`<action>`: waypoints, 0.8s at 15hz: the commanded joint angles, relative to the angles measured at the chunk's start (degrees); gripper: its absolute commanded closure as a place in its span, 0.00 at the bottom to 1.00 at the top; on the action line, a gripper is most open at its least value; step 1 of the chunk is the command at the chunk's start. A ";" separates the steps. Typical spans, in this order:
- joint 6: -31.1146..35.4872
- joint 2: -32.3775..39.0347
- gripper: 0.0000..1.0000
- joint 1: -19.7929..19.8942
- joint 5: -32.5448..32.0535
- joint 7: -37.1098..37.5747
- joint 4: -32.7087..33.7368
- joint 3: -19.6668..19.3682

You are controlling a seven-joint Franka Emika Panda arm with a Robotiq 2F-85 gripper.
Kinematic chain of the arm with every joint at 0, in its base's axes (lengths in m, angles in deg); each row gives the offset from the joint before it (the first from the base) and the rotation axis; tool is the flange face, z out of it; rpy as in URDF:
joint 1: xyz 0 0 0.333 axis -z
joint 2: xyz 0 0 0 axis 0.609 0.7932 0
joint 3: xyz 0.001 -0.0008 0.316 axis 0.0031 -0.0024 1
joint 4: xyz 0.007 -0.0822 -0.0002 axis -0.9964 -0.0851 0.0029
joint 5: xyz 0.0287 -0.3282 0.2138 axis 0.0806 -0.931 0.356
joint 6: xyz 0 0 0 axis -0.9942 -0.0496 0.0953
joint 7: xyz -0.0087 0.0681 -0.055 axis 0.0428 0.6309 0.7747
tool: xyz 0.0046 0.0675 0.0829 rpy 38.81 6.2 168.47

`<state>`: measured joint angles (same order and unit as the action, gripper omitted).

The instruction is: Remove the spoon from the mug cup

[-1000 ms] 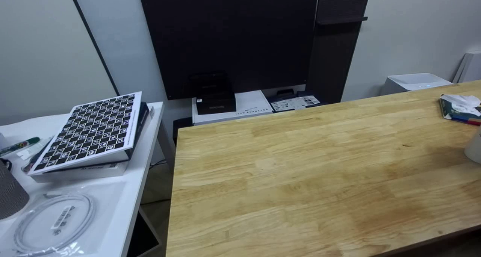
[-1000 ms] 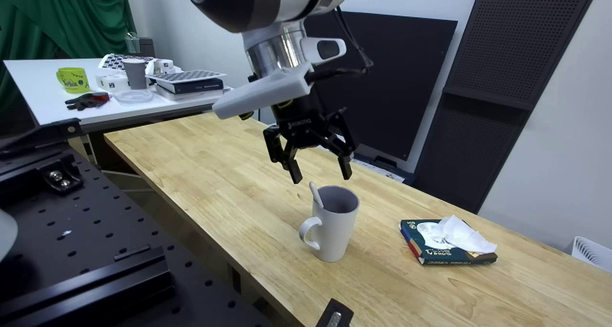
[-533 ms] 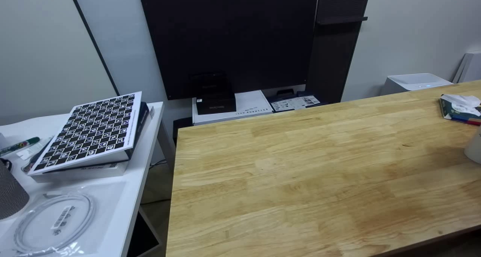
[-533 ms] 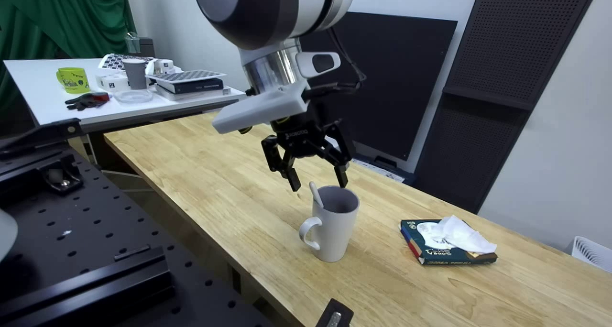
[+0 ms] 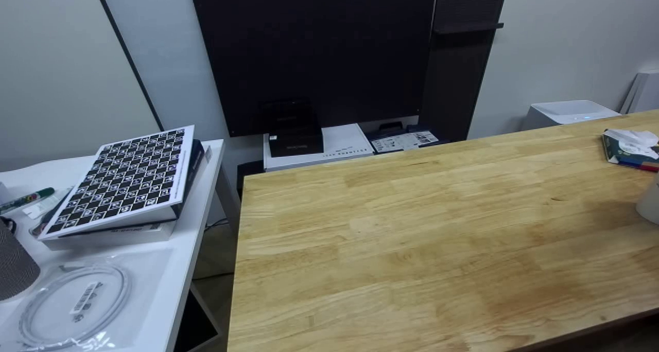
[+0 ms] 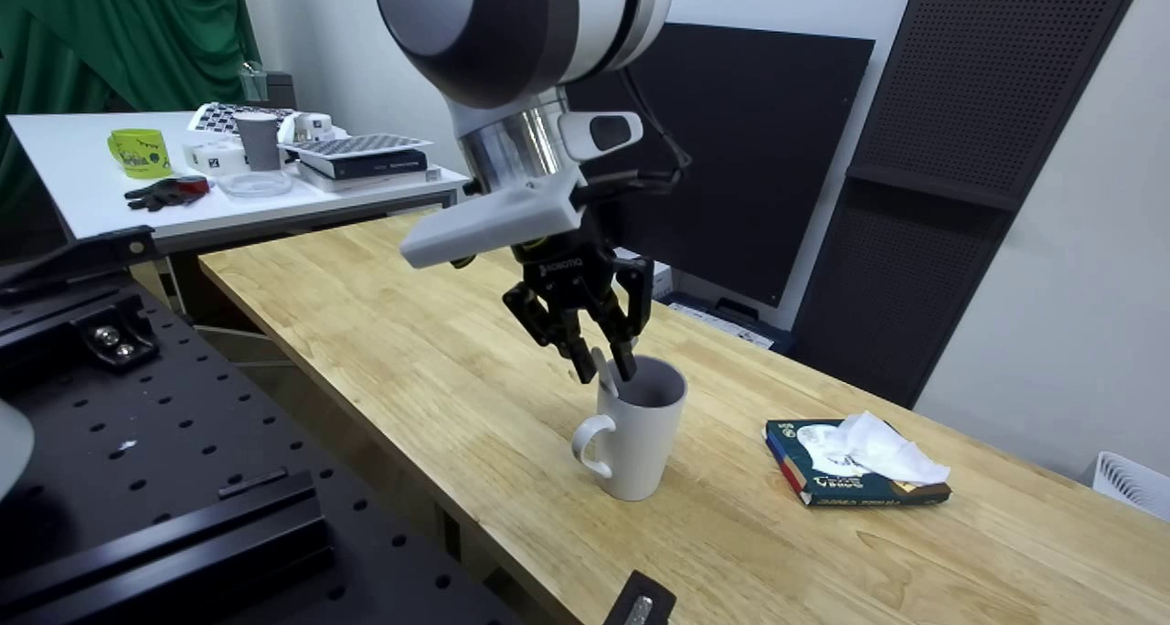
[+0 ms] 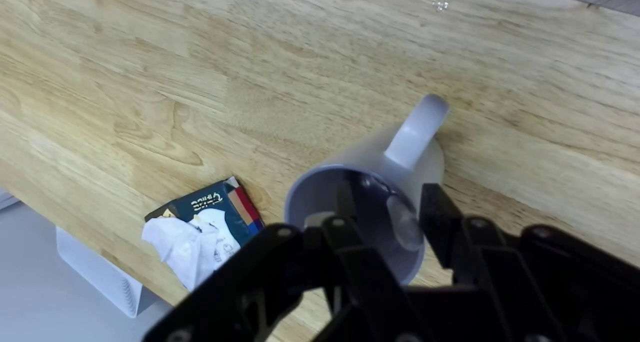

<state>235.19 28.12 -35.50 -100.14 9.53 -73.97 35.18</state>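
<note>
A white mug (image 6: 640, 456) with a grey inside stands upright on the wooden table, its handle (image 7: 419, 127) pointing up in the wrist view. The slender spoon (image 7: 406, 224) leans inside it, its pale upper end rising above the rim; its lower end is deep in the mug, with only a dark glint showing there. My gripper (image 7: 388, 207) is over the rim, jaws partly drawn together, one on each side of the spoon. A gap remains on one side, while the spoon looks very near the other finger (image 7: 435, 217); contact cannot be told.
A flat green box (image 6: 823, 488) with a crumpled tissue (image 6: 882, 447) lies beyond the mug. On a white table (image 6: 73, 150) farther back are a lime cup (image 6: 142, 154), a grey cup (image 6: 259, 141) and books. A black perforated platform (image 6: 183, 406) runs along the near side.
My gripper has come down toward the mug's rim, and its fingers have moved closer together around the spoon's upper end. Mug and spoon look unmoved.
</note>
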 commanded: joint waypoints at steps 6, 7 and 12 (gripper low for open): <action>-3.33 0.75 0.96 -0.69 0.29 1.35 0.74 0.05; -3.82 0.58 0.97 -0.69 2.00 0.13 0.72 -0.22; -4.48 -1.49 0.97 0.29 14.81 -9.05 0.45 -1.17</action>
<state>231.68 27.92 -35.80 -91.88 6.05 -73.89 34.89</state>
